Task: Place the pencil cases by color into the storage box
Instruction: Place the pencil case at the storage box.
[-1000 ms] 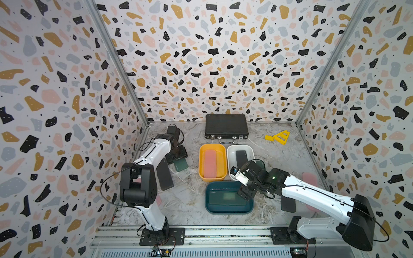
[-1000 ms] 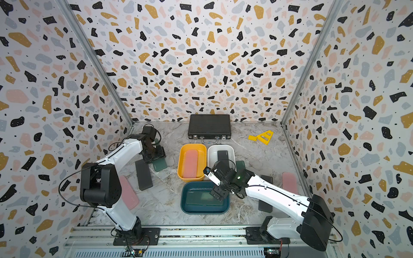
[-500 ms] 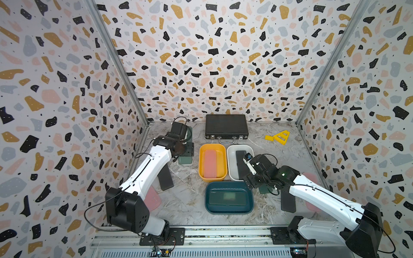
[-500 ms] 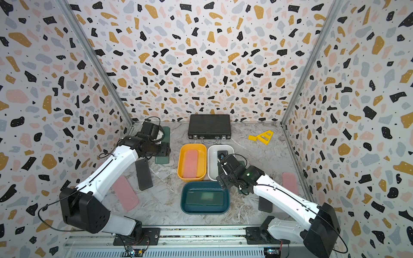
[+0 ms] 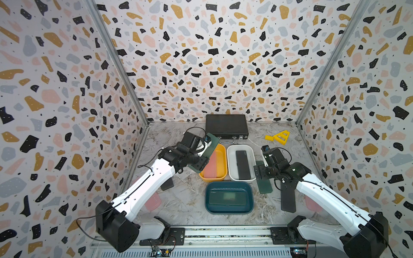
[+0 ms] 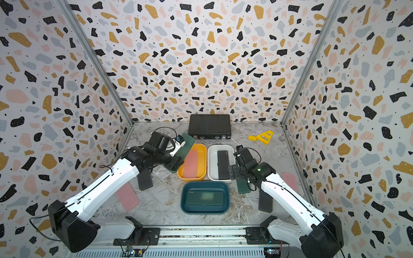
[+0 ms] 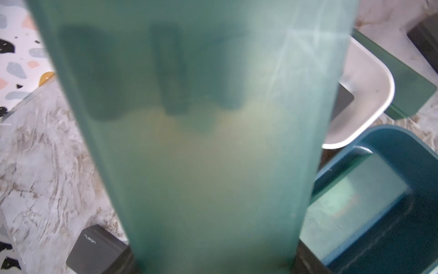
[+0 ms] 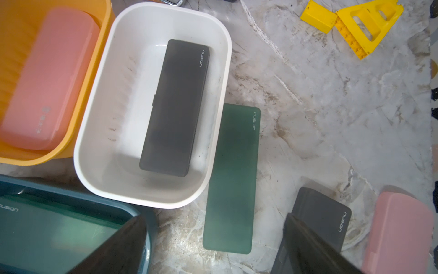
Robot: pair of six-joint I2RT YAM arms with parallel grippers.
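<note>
Dark green pencil case [image 7: 201, 142] clamped in the left gripper [image 5: 205, 146], tilted over the yellow tub [image 5: 212, 178] left of the white tub [image 5: 232, 166]. It floods our left wrist view; the jaws show only as shadows. Right gripper [image 8: 214, 217] spread wide, empty, above another green case [image 8: 231, 166] just right of the white tub; bare marble [image 8: 331, 118] beyond.

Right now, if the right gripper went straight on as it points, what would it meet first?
Most likely the dark green pencil case beside the white tub; the right wrist view shows it straight ahead of the open right gripper, though depth is unclear.
</note>
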